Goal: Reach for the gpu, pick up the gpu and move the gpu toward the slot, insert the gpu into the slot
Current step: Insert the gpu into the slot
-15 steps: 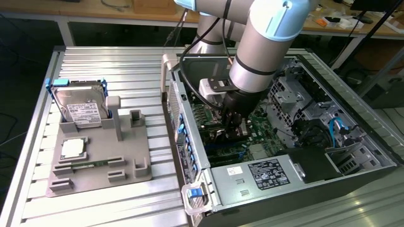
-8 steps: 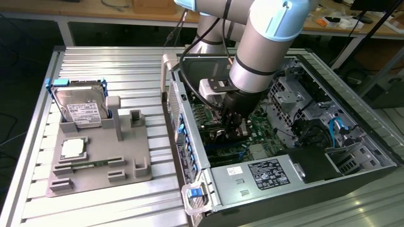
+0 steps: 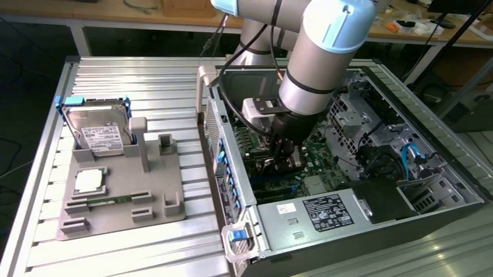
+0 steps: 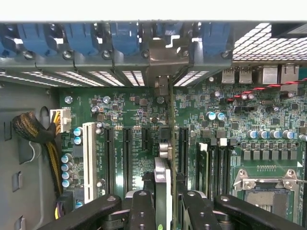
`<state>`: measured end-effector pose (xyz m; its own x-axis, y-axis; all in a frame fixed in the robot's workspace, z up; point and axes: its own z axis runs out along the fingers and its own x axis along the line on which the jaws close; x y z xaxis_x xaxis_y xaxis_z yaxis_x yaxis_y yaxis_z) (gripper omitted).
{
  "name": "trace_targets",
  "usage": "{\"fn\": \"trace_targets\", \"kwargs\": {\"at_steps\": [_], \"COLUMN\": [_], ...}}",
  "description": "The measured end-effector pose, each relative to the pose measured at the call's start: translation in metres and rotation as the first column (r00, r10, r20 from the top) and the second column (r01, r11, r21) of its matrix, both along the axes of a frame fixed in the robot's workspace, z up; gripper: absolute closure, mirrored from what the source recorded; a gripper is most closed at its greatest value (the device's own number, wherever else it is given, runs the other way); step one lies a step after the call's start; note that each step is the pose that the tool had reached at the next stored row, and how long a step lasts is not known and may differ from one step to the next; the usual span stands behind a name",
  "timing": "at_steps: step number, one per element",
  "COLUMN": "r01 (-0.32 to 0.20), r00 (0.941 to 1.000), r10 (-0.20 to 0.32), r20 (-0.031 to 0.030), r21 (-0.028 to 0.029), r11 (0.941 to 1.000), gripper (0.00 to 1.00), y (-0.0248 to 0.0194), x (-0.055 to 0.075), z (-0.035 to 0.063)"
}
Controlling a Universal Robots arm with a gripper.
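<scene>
Reach and pick-up look done. The pincer (image 4: 167,213) is clamped on the gpu (image 4: 164,179), one finger on each side of the card, which is seen edge-on. The gpu is inside the case (image 3: 431,190), upright over the motherboard (image 4: 129,115), among the long black slots (image 4: 127,158). Insertion is likely underway, not confirmed. The card's bottom edge and the slot under it are hidden, so I can't tell whether it is seated. In the exterior view the arm (image 3: 324,52) covers most of the card.
</scene>
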<state>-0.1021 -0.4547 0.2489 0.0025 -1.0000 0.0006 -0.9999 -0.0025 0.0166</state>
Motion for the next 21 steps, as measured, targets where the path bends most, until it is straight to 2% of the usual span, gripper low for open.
{"fn": "trace_targets", "kwargs": {"at_steps": [5,7,10,21], "r01": [0.000,0.000,0.000,0.000], "r00": [1.0000,1.0000,1.0000,1.0000], "r10": [0.000,0.000,0.000,0.000], "r20": [0.0002,0.0015,0.0004,0.0004], "r21": [0.0003,0.0025,0.0005,0.0002], "r11": [1.0000,1.0000,1.0000,1.0000], "gripper": [0.73,0.73,0.73,0.73], "y": [0.0000,0.0003,0.0001,-0.0004], "x": [0.0000,0.0001,0.0000,-0.0003], "z": [-0.0014,0.0010,0.0024,0.0060]}}
